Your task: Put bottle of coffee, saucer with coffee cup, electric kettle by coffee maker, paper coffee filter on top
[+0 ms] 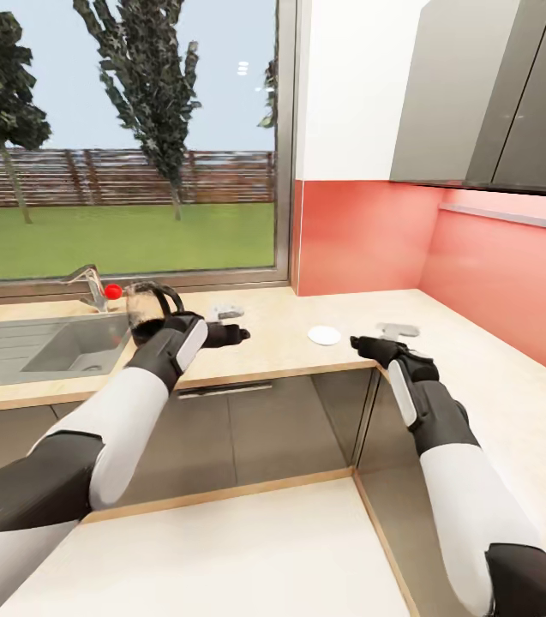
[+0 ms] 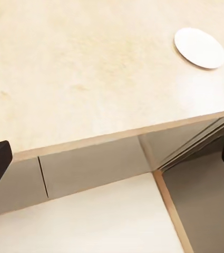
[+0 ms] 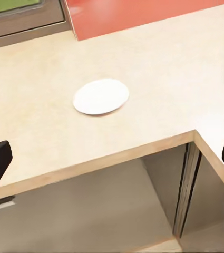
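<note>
A small flat white saucer (image 1: 324,335) (image 2: 200,47) (image 3: 101,96) lies on the light wood kitchen countertop (image 1: 273,347) near its inner corner. My left gripper (image 1: 235,335) (image 2: 112,158) hovers open above the counter's front edge, to the left of the saucer. On the saucer's other side, my right gripper (image 1: 361,344) (image 3: 112,158) is also open, with nothing between its fingers. The glass electric kettle (image 1: 147,305) with its black loop handle stands on the counter beside the sink, partly hidden behind my left wrist.
A steel sink (image 1: 41,347) and a faucet with a red knob (image 1: 111,291) are at the left under the window. Red backsplash and grey wall cabinets (image 1: 487,94) line the right. Two small pale grey things (image 1: 225,312) (image 1: 398,329) seen against the counter are parts of my grippers.
</note>
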Controlling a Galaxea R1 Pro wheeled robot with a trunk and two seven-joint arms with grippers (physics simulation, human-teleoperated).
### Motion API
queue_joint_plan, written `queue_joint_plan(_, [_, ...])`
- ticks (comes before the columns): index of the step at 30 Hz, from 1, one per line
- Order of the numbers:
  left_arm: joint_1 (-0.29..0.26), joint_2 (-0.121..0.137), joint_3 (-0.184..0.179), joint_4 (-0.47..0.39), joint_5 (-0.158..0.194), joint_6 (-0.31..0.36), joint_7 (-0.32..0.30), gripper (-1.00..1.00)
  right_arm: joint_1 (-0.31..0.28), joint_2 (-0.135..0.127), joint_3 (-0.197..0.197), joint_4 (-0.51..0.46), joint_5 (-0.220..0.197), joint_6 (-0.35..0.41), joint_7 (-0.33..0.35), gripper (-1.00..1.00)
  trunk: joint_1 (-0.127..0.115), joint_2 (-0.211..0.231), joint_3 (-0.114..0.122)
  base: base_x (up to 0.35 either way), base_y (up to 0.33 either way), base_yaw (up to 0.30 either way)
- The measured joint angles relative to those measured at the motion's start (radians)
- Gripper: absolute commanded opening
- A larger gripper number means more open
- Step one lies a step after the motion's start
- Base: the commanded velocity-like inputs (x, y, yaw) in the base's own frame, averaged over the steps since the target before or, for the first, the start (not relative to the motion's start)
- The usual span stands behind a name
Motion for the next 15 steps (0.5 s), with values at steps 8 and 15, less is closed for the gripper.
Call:
queue_joint_plan(8, [0.062, 0.002, -0.006, -0.014, -0.002, 0.000, 0.001, 1.00, -0.002, 0.005, -0.032, 0.007, 0.001, 0.011, 0.001, 1.00, 0.000, 0.000, 0.000, 0.000, 0.000, 0.000])
queue_joint_plan(15, [0.116, 0.006, -0.001, -0.044, 0.001, -0.001, -0.001, 1.00, -0.001, 0.007, -0.031, 0.011, 0.001, 0.013, 0.003, 1.00, -0.001, 0.000, 0.000, 0.210, 0.000, 0.000])
